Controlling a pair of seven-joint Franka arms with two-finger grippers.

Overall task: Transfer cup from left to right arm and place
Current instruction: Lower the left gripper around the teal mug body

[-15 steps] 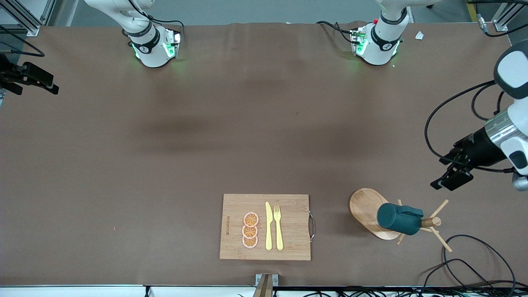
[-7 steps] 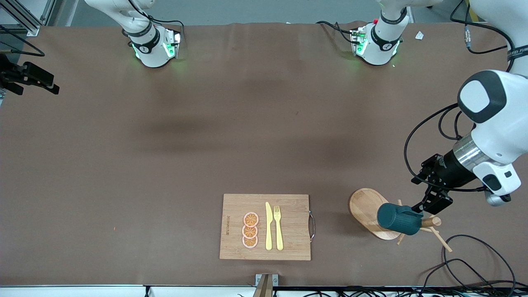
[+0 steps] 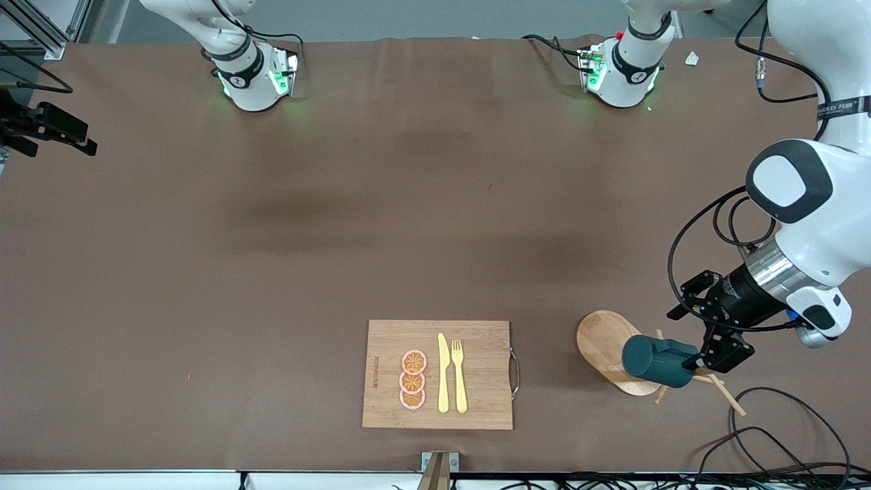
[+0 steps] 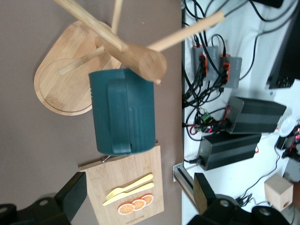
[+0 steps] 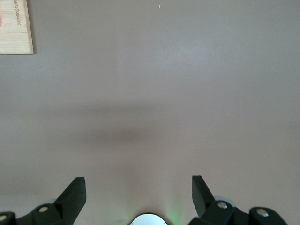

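The cup point(image 3: 656, 361), a dark teal ribbed mug, hangs on its side on a peg of the wooden peg rack point(image 3: 714, 367), above the rack's oval base point(image 3: 602, 340). My left gripper point(image 3: 691, 337) is open and empty, right beside the cup at the peg end, its fingers spread to either side. In the left wrist view the cup point(image 4: 123, 112) shows handle-up under the rack's knob point(image 4: 147, 63), ahead of the left gripper point(image 4: 138, 201). My right gripper point(image 3: 80, 139) waits open and empty at the right arm's end of the table; the right wrist view point(image 5: 138, 194) shows only bare table between its fingers.
A wooden cutting board point(image 3: 439, 374) with a yellow knife, a yellow fork and orange slices lies near the front edge, beside the rack toward the right arm's end. Black cables point(image 3: 782, 435) loop on the table nearer the camera than the rack.
My left arm has swung in from the table's end and come down to the cup, from well clear of the rack to right beside it. The cup and the right arm have not moved.
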